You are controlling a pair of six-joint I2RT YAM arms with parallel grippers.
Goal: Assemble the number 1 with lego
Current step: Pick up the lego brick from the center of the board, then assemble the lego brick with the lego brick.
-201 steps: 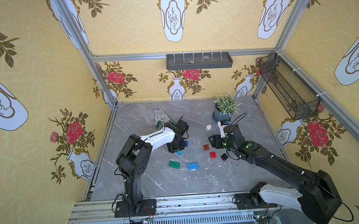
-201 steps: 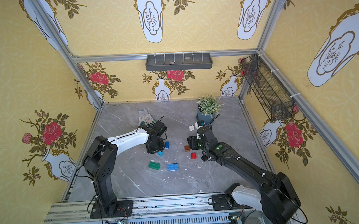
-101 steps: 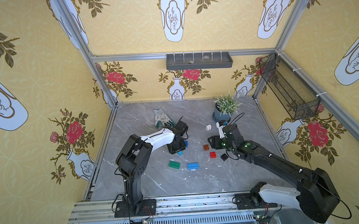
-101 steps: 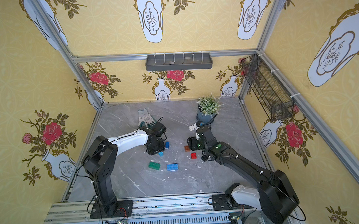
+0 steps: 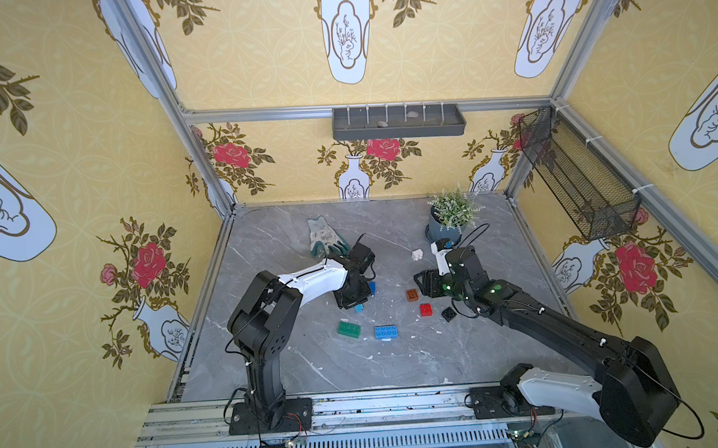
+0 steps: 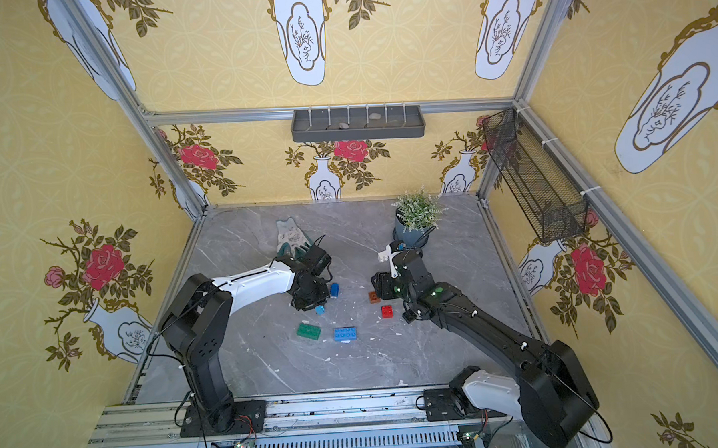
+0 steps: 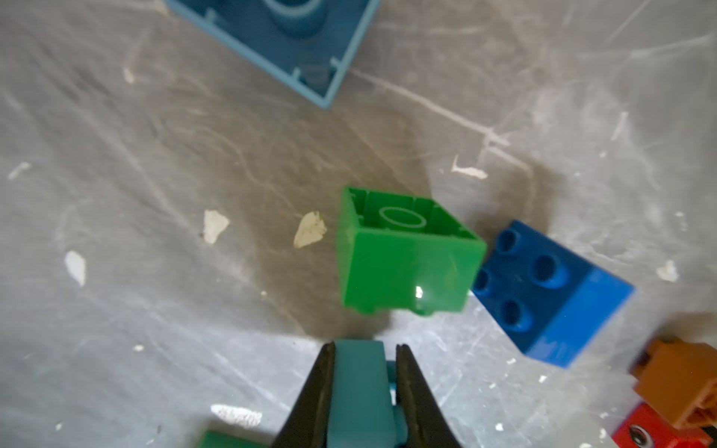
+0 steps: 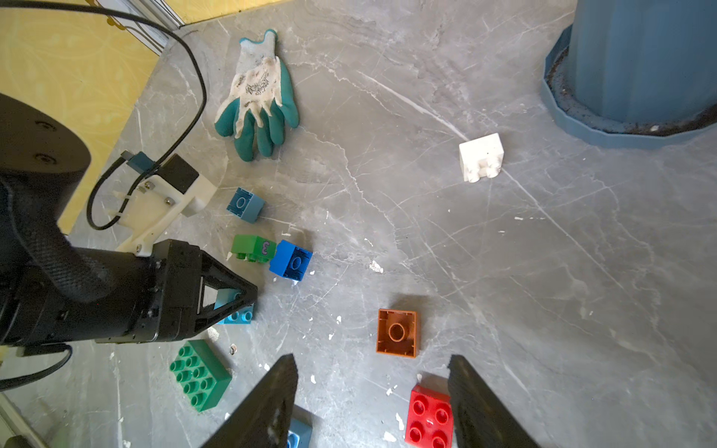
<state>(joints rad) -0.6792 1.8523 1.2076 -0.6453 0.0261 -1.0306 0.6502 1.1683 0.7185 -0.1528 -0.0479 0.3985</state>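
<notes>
My left gripper (image 7: 364,349) is shut on a light blue lego brick (image 7: 361,388), low over the floor; the same brick (image 5: 359,308) shows in both top views. Just beyond it a green square brick (image 7: 403,263) lies on its side against a blue square one (image 7: 543,291). My right gripper (image 8: 372,360) hangs open and empty, with an upside-down orange-brown brick (image 8: 397,333) and a red brick (image 8: 428,417) by its fingers. A long green brick (image 5: 349,329), a long blue brick (image 5: 385,332), a black brick (image 5: 448,314) and a white brick (image 5: 417,254) lie loose.
A green-and-white glove (image 5: 324,239) lies behind the left arm. A potted plant (image 5: 448,221) stands at the back right, close behind the right wrist. White flecks litter the grey floor (image 5: 397,369). Yellow walls close in three sides.
My left jaws have closed on the light blue brick. Both arms have hardly shifted; the right gripper has edged slightly to the left.
</notes>
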